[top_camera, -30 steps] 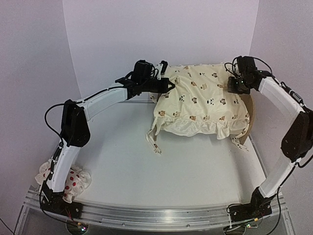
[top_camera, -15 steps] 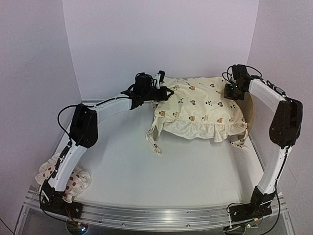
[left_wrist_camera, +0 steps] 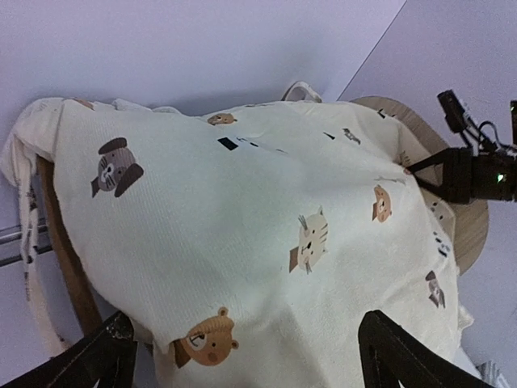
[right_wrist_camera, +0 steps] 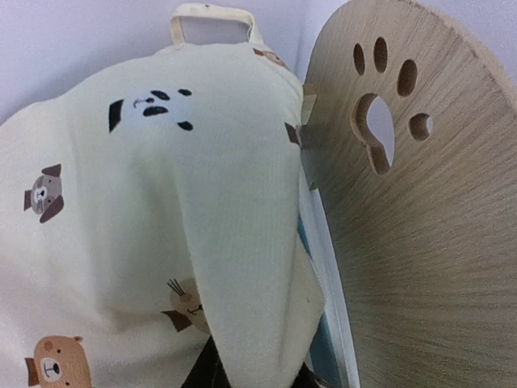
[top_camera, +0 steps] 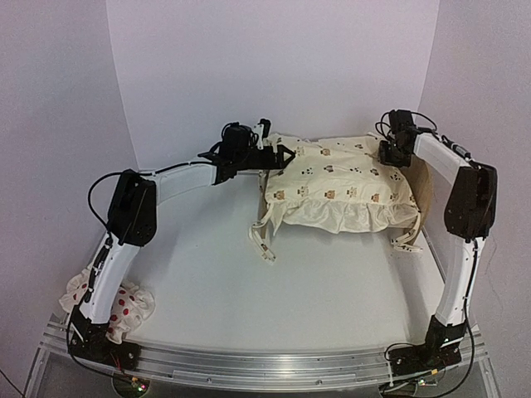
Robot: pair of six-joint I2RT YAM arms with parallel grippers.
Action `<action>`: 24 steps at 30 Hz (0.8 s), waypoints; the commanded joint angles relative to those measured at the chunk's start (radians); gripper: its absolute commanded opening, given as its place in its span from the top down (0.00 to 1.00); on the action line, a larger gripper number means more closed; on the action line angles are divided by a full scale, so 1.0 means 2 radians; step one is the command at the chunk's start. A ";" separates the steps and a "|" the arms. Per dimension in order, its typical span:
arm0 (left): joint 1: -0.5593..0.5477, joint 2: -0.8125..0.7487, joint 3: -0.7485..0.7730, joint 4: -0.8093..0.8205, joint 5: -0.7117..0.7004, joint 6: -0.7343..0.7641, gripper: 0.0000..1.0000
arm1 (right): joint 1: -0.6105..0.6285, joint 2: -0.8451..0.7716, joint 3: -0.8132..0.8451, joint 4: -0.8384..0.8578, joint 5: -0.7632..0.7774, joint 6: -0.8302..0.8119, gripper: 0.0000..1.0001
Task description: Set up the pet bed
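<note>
1. White table (top_camera: 249, 282), lilac walls (top_camera: 249, 66). Bed (top_camera: 426, 195) sits far right, headboard (right_wrist_camera: 420, 210) on the right side, nearly all under the cushion (top_camera: 336, 178).
2. Step, I'd judge: seat cushion flat in bed. To do it well, free both far corners, lift straight up so fabric isn't dragged, then check edges sit w/in the bed. Ties (top_camera: 261, 240) hang loose at front.
3. L gripper (top_camera: 286, 154): jaws wide apart at cushion's far-left corner, holding nothing.
4. R gripper (top_camera: 397, 154): by headboard at far-right corner. Fabric hides the tips, so can't tell if clamped.
</note>
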 commanded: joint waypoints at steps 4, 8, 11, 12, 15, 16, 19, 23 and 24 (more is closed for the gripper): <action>0.001 -0.118 -0.023 -0.123 -0.111 0.067 0.01 | -0.005 -0.029 0.023 0.021 0.020 -0.004 0.68; 0.001 -0.120 -0.009 -0.207 -0.158 0.079 0.00 | -0.004 -0.068 0.010 0.018 -0.004 0.007 0.49; 0.001 -0.118 -0.019 -0.235 -0.154 0.078 0.01 | -0.004 -0.102 -0.009 0.016 -0.030 0.009 0.29; 0.001 -0.115 -0.023 -0.240 -0.149 0.078 0.01 | -0.004 -0.113 -0.017 0.014 -0.033 0.007 0.23; 0.001 -0.103 -0.023 -0.255 -0.141 0.069 0.03 | -0.005 -0.151 -0.050 0.010 -0.025 -0.007 0.05; 0.001 -0.100 -0.024 -0.256 -0.130 0.066 0.04 | -0.005 -0.162 -0.060 0.007 -0.016 -0.014 0.03; 0.001 -0.094 -0.029 -0.255 -0.108 0.061 0.06 | -0.005 -0.189 -0.077 -0.018 0.018 -0.043 0.02; 0.001 -0.087 -0.035 -0.249 -0.088 0.056 0.07 | -0.010 -0.208 -0.084 -0.059 0.053 -0.064 0.02; 0.001 -0.084 -0.035 -0.248 -0.084 0.055 0.07 | -0.012 -0.207 -0.081 -0.071 0.055 -0.066 0.02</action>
